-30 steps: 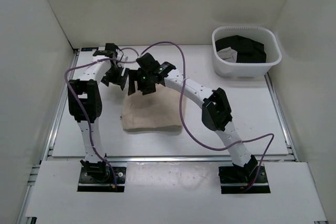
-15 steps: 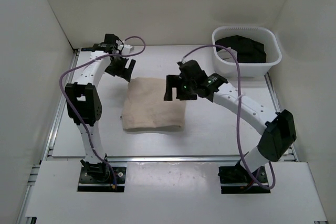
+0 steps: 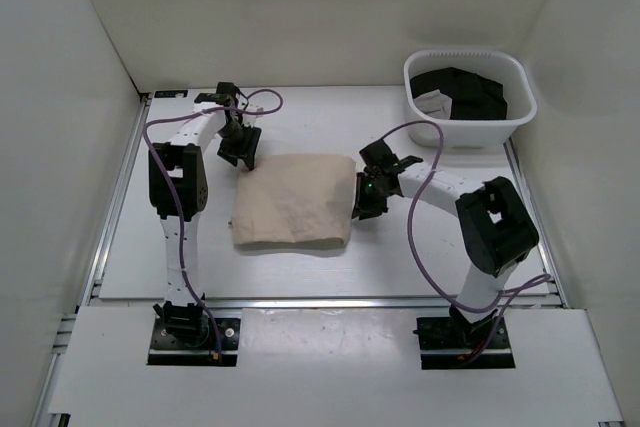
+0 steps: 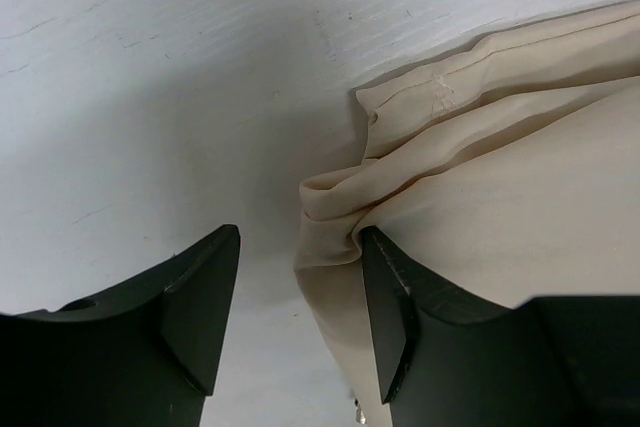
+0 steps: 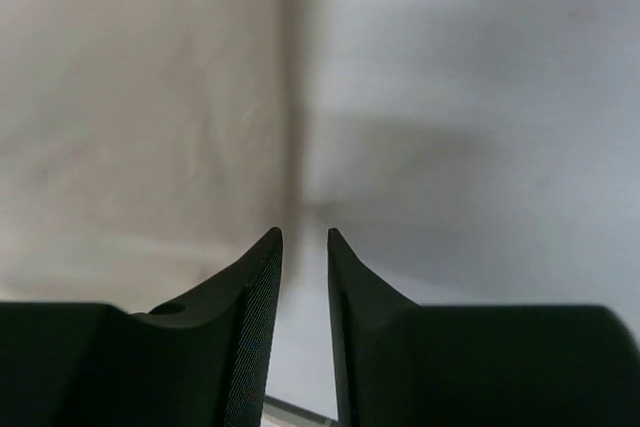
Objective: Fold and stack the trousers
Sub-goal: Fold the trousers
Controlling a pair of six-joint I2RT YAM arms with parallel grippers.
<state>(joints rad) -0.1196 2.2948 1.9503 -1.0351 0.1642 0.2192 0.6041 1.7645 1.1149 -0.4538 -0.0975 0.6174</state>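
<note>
Folded beige trousers (image 3: 295,202); left gripper (image 4: 300,235) apart at one corner; right gripper (image 5: 305,232) nearly together, slim gap, at the right edge.

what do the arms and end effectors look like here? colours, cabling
Left arm and right arm: white links, bulky black joint housings. A loose purple cable runs along each. Left end effector and right end effector: two black wedge-shaped fingers each; the right's inner faces finely ribbed. Green light at the right wrist.
</note>
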